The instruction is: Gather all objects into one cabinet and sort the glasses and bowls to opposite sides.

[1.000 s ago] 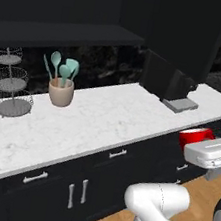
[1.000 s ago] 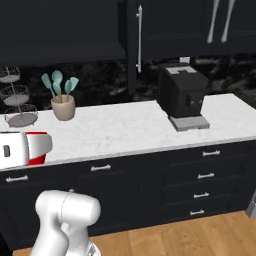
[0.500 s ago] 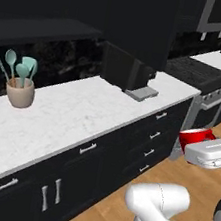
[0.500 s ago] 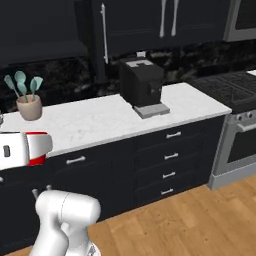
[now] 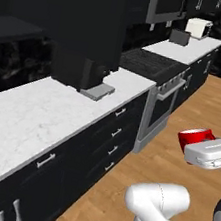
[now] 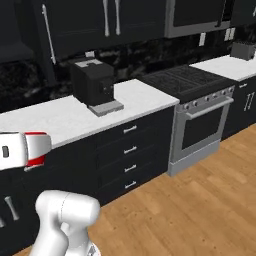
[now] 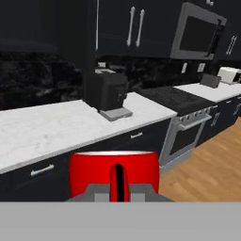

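**Spotter:** Looking at your hand view, you have the red mug (image 7: pixel 113 176) right at the bottom of the frame, its handle facing the camera and standing upright between the gripper (image 7: pixel 113 194) tips. Your jaws are closed on that mug, so you are carrying it.

**Operator:** Where does the mug sit in the base views?

**Spotter:** In your left base view it is at the right edge, red mug (image 5: pixel 195 138) just behind the white hand, held in the air over the wooden floor (image 5: pixel 176 158) and well apart from the counter. In your right base view you see only a red sliver of it (image 6: pixel 39 149) at the far left, against the end of the white hand, in front of the dark lower drawers.

**Operator:** What is ahead of me?

**Spotter:** You face a long white marble counter (image 7: pixel 42 129) with a black coffee machine (image 7: pixel 106 92) standing on it, on a grey base tray. To the right of the counter you have a stove (image 6: pixel 197 107) with a silver-fronted oven, and a microwave (image 7: pixel 197 35) mounted above it. Beyond the stove there is another stretch of white counter carrying a toaster (image 5: pixel 180 36) and a white appliance (image 5: pixel 198 28).

**Operator:** And the wall cabinets?

**Spotter:** Above the coffee machine you have black wall cabinets (image 6: pixel 80 20). One door carries a long silver vertical bar handle (image 6: pixel 48 27), and two shorter handles stand side by side further right. I cannot tell from these views whether any door is ajar.
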